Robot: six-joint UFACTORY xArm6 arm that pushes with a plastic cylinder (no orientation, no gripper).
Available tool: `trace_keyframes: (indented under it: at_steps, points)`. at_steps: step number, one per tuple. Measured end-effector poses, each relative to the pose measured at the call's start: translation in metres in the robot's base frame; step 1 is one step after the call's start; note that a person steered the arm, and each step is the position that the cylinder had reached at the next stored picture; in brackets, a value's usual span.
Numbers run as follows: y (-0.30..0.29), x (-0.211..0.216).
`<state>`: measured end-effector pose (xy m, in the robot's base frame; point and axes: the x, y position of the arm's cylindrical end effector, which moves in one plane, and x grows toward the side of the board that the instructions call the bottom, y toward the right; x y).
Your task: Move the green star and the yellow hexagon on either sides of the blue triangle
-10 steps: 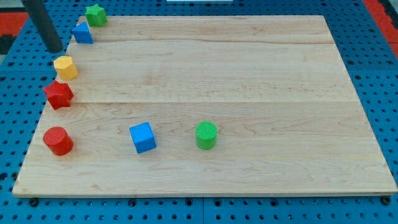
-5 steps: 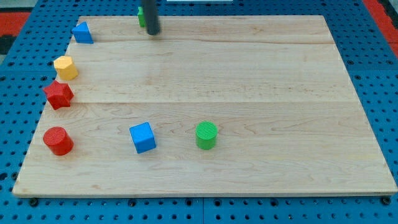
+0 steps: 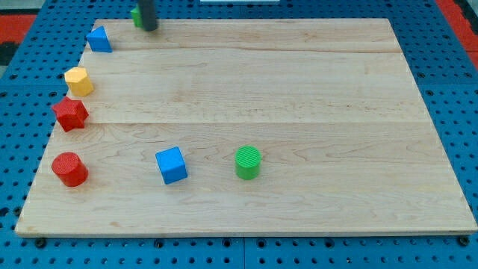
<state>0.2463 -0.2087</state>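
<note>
Up at the board's top edge, my tip (image 3: 149, 28), a bare rod gripping nothing, hides most of the green star (image 3: 137, 16), which it should nudge gently left toward the blue triangle (image 3: 98, 39), with the yellow hexagon (image 3: 78, 81) below.

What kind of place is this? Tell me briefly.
Probably a robotics lab bench: a wooden board on a blue perforated base, with small blocks like the blue cube, and my tip at the view's top.
</note>
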Motion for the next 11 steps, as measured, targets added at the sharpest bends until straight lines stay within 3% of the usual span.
trace_keyframes:
  at_steps: [1,2,3,4,5,6,7,8,9,11]
  points:
    - [-0.005,0.013]
    - [0.013,-0.003]
    - [0.069,-0.017]
    - [0.081,-0.054]
    - [0.064,-0.054]
    - [-0.021,-0.054]
    - [-0.033,-0.050]
    - [0.012,-0.038]
    - [0.051,0.026]
    - [0.053,0.041]
